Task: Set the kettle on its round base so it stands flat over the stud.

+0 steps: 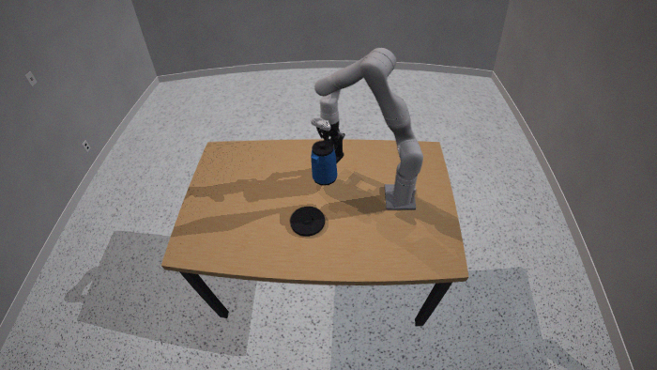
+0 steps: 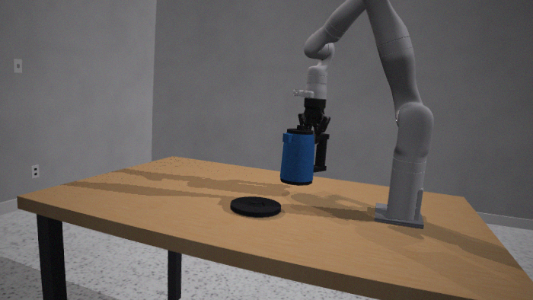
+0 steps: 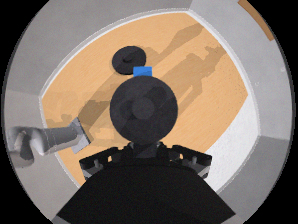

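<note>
The blue kettle (image 1: 324, 169) (image 2: 297, 160) hangs in the air above the table, close to upright; a small tilt cannot be told. Its black lid with the knob (image 3: 144, 109) fills the middle of the wrist view. The spout (image 2: 287, 138) (image 3: 142, 71) is on the side away from the handle. My gripper (image 1: 337, 141) (image 2: 319, 135) (image 3: 145, 144) points down, shut on the black handle (image 2: 321, 155) near its top. The black round base (image 1: 297, 224) (image 2: 239, 207) (image 3: 120, 63) lies flat, stud up, in front of the kettle and apart from it. The ring under the kettle is hidden.
The wooden table (image 1: 375, 254) (image 2: 343, 244) carries the arm's grey foot (image 1: 400, 207) (image 2: 400, 221) to the right of the kettle and base. Shadows of the arm and kettle cross the table. The base lies between the kettle and the table's front edge.
</note>
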Tool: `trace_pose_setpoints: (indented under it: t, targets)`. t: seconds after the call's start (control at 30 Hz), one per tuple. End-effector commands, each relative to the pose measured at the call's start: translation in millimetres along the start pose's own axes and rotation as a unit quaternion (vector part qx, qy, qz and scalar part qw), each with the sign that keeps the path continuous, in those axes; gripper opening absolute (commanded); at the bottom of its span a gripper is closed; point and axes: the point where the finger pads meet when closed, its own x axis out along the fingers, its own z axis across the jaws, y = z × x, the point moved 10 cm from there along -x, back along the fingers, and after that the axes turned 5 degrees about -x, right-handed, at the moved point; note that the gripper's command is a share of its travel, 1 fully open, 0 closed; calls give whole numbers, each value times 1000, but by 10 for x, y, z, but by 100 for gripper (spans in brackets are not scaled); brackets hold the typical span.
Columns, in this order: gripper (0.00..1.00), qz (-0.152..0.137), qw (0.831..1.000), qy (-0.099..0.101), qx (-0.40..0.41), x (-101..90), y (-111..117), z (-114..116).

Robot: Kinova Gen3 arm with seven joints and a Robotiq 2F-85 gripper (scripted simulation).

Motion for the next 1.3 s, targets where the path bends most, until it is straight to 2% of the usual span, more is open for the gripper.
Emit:
trace_pose_setpoints:
  t: [0.0,1.27]
  targets:
    - [0,1,1000,-2,-6,-12,93,-10]
    - [0,1,1000,-2,-6,-17,1213,-218]
